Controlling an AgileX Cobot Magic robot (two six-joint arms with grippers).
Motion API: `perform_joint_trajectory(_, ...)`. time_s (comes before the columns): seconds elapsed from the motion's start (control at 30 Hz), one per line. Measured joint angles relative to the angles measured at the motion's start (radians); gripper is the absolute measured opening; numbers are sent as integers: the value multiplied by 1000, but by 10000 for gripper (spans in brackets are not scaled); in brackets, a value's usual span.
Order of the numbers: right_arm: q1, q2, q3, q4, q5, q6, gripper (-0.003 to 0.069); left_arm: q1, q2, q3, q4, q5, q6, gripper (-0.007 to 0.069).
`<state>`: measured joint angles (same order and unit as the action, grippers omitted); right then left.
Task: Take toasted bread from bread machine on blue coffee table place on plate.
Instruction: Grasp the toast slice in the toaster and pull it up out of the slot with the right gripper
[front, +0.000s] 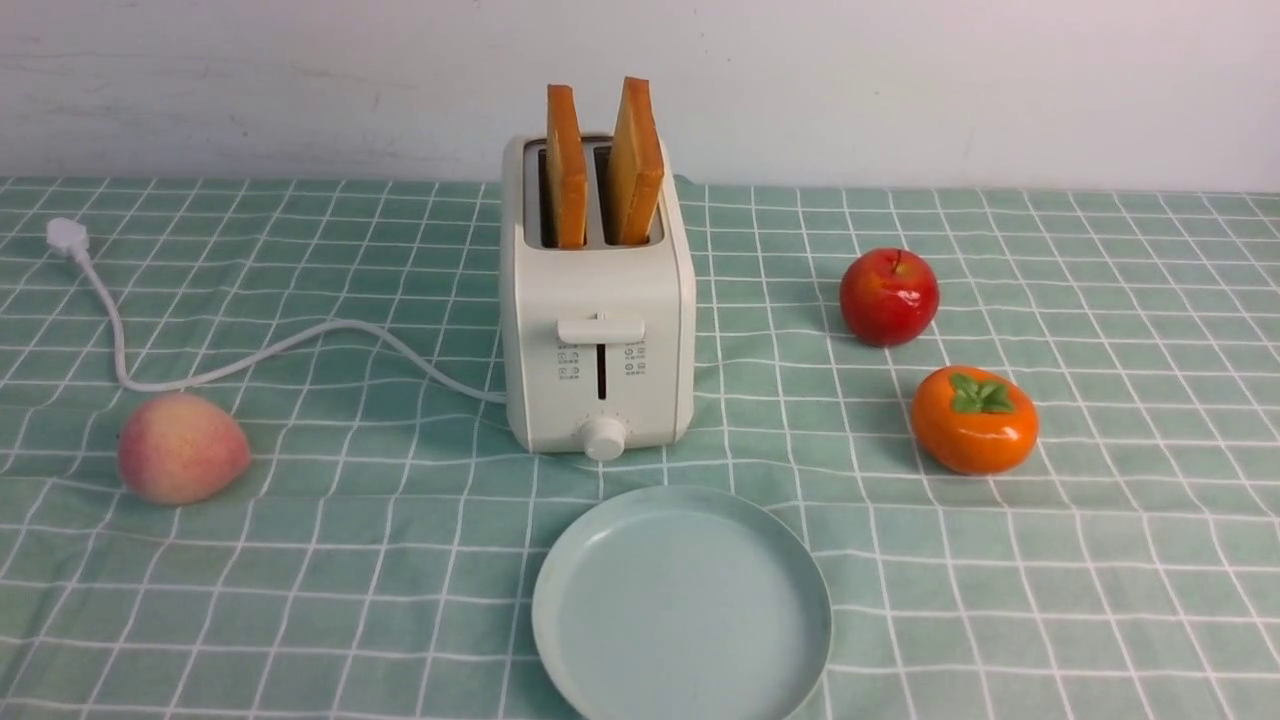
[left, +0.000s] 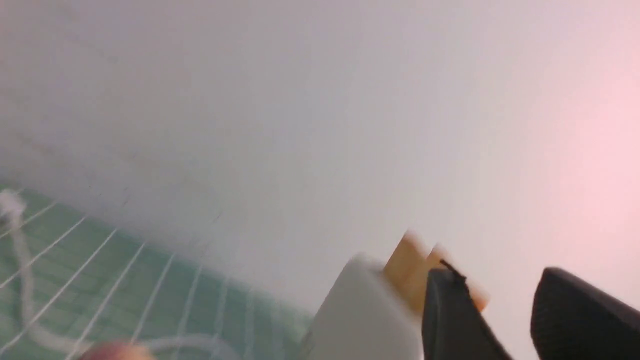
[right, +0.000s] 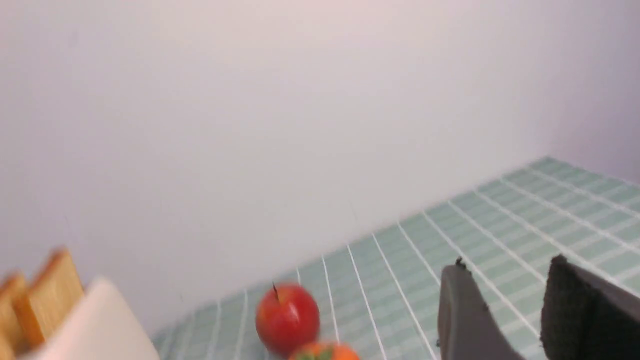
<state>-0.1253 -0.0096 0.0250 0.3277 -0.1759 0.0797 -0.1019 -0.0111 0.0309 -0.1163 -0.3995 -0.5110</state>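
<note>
Plate lay at the lower centre of the front frame, on the checked table. Behind it, mid-frame, stood the toaster. Both toast slices were upright in its slots, their upper halves standing clear. Peach sat at left, with apple and persimmon at right, all apart from the toaster. Left gripper and right gripper each showed fingers partly spread, gripping nothing.
</note>
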Motion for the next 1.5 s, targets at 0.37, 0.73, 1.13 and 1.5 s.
perform_joint_trajectory(0.37,0,283,-545,17,51,52,240,0,246,-527,7,201,-61,239)
perform_joint_trajectory(0.73,3,866,-1009,-23,614,46,240,0,706,-879,1,957,-107,239)
perform_joint_trajectory(1.13,315,1544,-1346,413,876,-488,269,-195,854,-878,-106,1268,21,239)
perform_joint_trajectory(1.5,485,2026,-2013,401,905,-411,476,-232,880,-878,-125,1348,81,239)
